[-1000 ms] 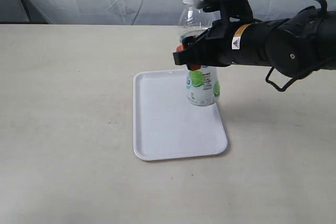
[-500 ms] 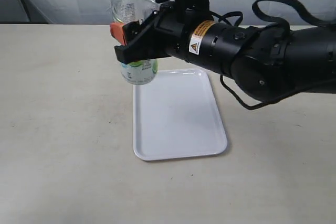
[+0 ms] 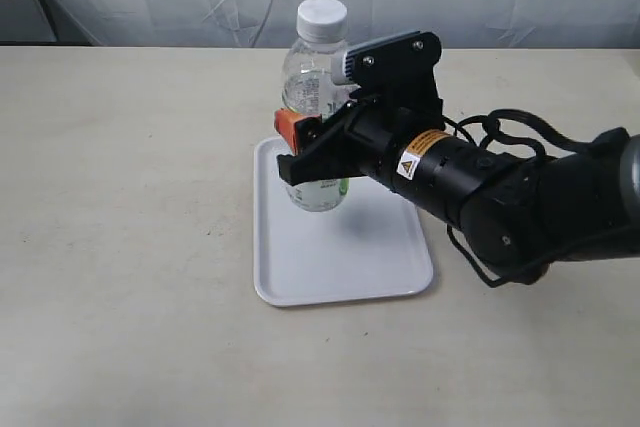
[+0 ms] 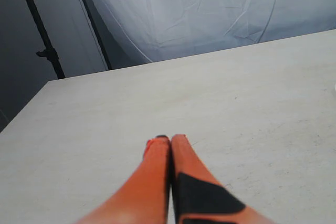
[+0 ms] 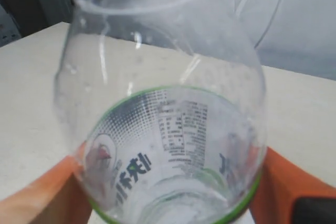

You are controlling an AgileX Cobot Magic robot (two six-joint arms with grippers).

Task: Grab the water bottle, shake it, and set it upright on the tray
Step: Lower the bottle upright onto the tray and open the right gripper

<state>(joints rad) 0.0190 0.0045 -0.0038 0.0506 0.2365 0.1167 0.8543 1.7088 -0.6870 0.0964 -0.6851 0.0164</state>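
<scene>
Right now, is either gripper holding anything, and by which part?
The right gripper holds the water bottle around its labelled middle; the left gripper is shut on nothing.

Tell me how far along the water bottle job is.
Pickup is done: the right gripper is shut on the water bottle, upright over the tray. Shaking looks under way, since the bottle has swung from one side of the tray to the other over the last second. Left to do: stand it on the tray and let go. The left gripper is shut and idle.
</scene>
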